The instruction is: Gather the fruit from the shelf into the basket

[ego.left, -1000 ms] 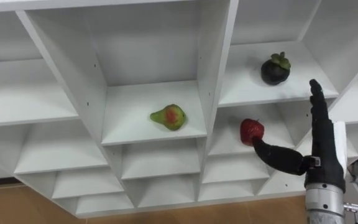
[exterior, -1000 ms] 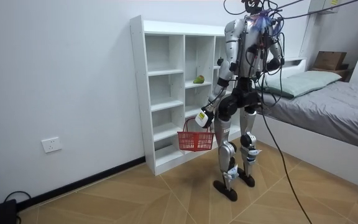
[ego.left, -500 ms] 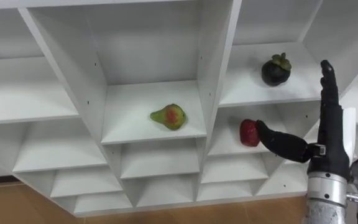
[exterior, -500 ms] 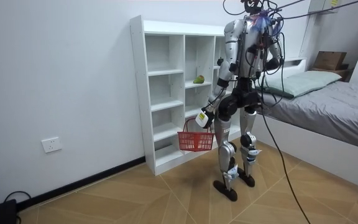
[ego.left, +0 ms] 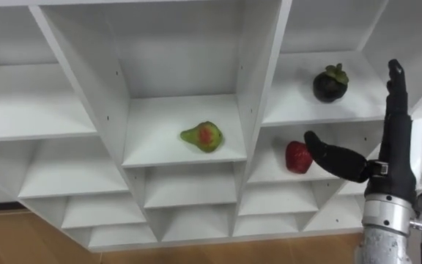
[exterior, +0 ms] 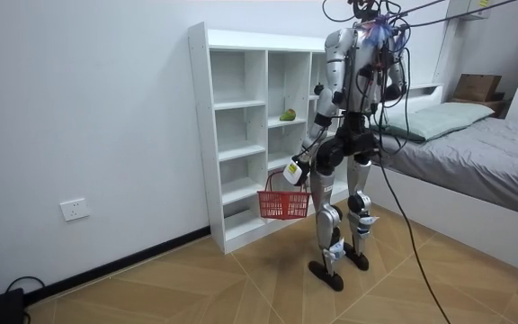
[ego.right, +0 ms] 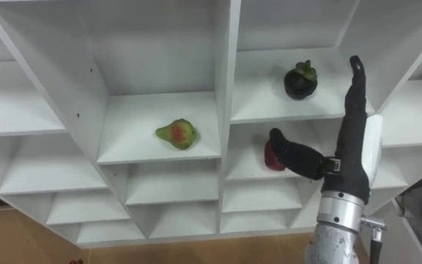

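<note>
A green-and-red pear (ego.left: 201,136) lies in a middle cubby of the white closet (ego.left: 258,81). In the cubby to its upper right sits a dark mangosteen (ego.left: 328,82), and a red fruit (ego.left: 297,156) rests on the shelf below that. My right hand (ego.left: 395,158) is raised in front of these right-hand cubbies, open, fingers straight and pointing up. Its thumb reaches left, close beside the red fruit's upper right. In the room view I stand facing the closet (exterior: 241,135), and my left hand (exterior: 297,171) hangs low, holding a red basket (exterior: 283,203) by its handle.
The closet has several bare cubbies to the left and below. A bed (exterior: 484,148) stands at the room view's right, behind me. Wooden floor (exterior: 241,279) stretches in front of the closet.
My right hand has risen and drifted a little to the right. Its thumb, which touched the red fruit, now sits just beside it. The fruits have not moved.
</note>
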Controlling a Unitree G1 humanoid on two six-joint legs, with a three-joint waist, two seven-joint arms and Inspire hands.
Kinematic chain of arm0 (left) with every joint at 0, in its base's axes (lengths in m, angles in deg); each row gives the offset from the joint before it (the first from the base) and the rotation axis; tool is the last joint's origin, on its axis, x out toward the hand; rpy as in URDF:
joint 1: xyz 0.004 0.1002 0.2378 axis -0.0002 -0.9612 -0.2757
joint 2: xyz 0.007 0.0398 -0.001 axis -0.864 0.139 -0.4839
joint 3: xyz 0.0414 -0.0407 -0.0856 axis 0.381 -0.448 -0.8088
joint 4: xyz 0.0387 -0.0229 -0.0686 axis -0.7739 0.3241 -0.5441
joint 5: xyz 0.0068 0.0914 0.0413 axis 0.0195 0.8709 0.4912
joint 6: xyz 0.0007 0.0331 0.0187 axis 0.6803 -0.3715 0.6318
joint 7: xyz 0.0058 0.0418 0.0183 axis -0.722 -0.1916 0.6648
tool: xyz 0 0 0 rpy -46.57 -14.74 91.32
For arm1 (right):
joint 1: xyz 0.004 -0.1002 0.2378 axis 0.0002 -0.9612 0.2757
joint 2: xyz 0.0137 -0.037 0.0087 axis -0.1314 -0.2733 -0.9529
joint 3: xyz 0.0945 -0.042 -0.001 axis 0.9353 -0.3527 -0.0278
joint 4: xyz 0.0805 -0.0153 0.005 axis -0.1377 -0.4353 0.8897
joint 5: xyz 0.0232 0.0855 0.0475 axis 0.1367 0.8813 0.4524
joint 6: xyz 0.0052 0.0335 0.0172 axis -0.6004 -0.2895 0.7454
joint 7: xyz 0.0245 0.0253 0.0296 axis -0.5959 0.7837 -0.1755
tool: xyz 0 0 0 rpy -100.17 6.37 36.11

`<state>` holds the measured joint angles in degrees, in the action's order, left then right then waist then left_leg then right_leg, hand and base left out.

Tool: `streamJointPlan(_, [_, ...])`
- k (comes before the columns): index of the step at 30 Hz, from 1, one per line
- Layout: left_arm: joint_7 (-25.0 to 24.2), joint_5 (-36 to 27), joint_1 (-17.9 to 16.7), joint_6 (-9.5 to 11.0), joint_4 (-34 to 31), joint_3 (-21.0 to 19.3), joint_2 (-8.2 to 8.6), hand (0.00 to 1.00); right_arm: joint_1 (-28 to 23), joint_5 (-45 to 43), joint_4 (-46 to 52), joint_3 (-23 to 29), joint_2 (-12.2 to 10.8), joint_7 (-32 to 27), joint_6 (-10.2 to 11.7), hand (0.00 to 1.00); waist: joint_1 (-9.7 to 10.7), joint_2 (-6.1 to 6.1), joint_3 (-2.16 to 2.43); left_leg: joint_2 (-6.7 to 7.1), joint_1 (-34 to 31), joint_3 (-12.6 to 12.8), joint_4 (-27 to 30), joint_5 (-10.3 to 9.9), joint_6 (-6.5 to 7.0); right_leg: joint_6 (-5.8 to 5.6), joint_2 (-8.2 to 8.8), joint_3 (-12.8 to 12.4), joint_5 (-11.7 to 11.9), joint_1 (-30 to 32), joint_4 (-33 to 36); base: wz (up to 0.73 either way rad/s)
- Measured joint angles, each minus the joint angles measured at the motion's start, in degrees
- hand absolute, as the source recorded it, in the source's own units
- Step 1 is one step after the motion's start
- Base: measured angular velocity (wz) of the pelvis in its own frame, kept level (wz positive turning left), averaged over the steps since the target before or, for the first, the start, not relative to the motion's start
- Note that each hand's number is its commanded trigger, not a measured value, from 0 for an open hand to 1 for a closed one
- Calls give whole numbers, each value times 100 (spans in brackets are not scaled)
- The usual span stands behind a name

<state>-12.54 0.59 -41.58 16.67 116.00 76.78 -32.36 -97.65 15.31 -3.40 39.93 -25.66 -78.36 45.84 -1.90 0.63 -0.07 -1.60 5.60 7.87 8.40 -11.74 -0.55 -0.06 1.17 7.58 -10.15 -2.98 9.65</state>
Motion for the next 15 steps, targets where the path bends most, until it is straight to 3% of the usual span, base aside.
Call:
streamJointPlan(7, [-74,4,76,-43,135,6,-91,100,413,23,1,24,195,2,3,0,8,88,-8,-4,-1,-6,-3,0,0,5,-3,43,3,-23,1,0])
streamJointPlan(15, [-55,51,56,-48,165,-115,-104,100,661,151,-138,616,221,1,72,0,12,222,-11,-9,10,-21,-2,0,0,19,-4,64,16,-37,13,0])
